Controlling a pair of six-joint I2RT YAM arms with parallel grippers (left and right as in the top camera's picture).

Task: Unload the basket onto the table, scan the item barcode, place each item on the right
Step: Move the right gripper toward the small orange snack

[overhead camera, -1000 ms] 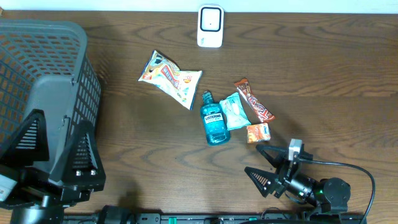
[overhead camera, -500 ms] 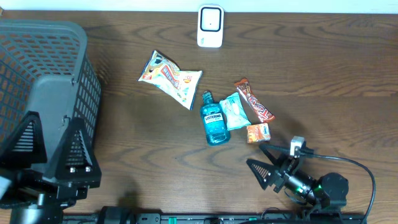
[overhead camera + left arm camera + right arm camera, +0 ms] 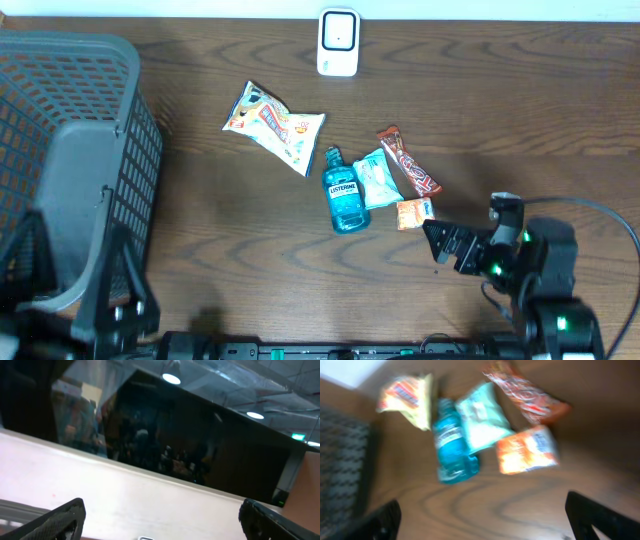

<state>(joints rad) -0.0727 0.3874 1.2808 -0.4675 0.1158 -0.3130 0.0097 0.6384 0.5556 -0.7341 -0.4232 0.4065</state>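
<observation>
Several items lie mid-table: a blue mouthwash bottle (image 3: 343, 192) (image 3: 452, 442), a teal packet (image 3: 379, 177) (image 3: 482, 417), a red-brown bar (image 3: 408, 161) (image 3: 525, 390), a small orange packet (image 3: 414, 213) (image 3: 527, 450) and a snack bag (image 3: 273, 124) (image 3: 407, 397). A white scanner (image 3: 338, 42) stands at the back edge. My right gripper (image 3: 445, 248) (image 3: 485, 522) is open and empty, just right of and below the orange packet, pointing at the group. The left gripper (image 3: 72, 270) (image 3: 165, 525) is open and empty at the front left, raised and facing the wall. No barcode is legible.
A large dark mesh basket (image 3: 60, 120) (image 3: 345, 460) fills the left side of the table, partly behind my left gripper. The right arm's cable (image 3: 610, 215) loops at the front right. Bare wood lies between the basket and the items.
The right arm has swung right and up, and its gripper now sits close to the orange packet. The left gripper has tilted up toward the wall. Both stayed open.
</observation>
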